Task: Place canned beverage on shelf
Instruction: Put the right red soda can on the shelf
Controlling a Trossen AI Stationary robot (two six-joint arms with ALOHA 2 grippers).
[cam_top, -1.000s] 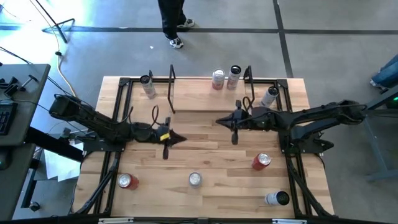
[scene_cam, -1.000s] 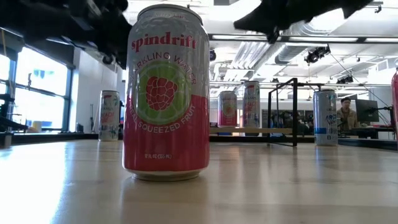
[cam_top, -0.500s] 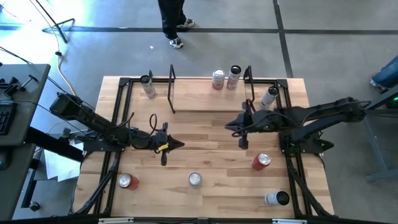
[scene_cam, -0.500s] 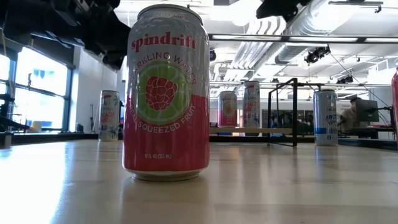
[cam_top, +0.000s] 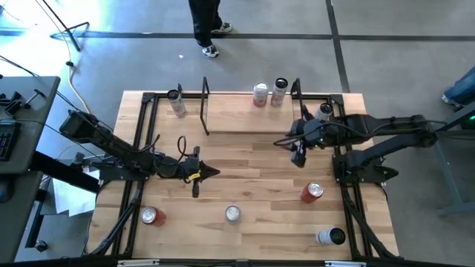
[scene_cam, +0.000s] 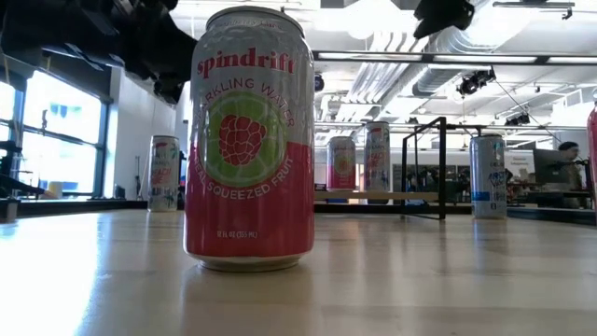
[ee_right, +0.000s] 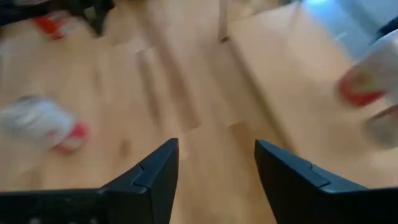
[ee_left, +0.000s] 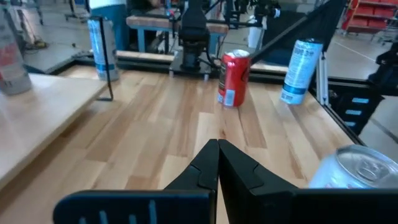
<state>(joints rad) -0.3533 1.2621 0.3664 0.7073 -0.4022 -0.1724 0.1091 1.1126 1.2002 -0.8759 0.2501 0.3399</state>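
The shelf [cam_top: 249,117], a light-wood board between two black end frames, stands at the table's far middle with two cans [cam_top: 260,94] [cam_top: 279,90] upright on it. More cans stand on the table: one left of the shelf [cam_top: 176,102], one right of it [cam_top: 322,113], a red one [cam_top: 312,192], and others near the front edge [cam_top: 233,213]. My right gripper [cam_top: 299,153] [ee_right: 214,168] hovers open above bare wood, just near and left of the can beside the shelf's right frame. My left gripper [cam_top: 202,173] [ee_left: 217,163] is shut and empty at the table's left middle.
A red can [cam_top: 152,216] and a white can [cam_top: 332,236] stand by the near corners. Black rails [cam_top: 141,133] run along the table's sides. Bare wood lies between the two grippers. A person's legs [cam_top: 205,26] show on the floor beyond the far edge.
My right gripper has moved from the table's middle toward the right edge, opening on the way. My left gripper has barely moved. No can has moved.
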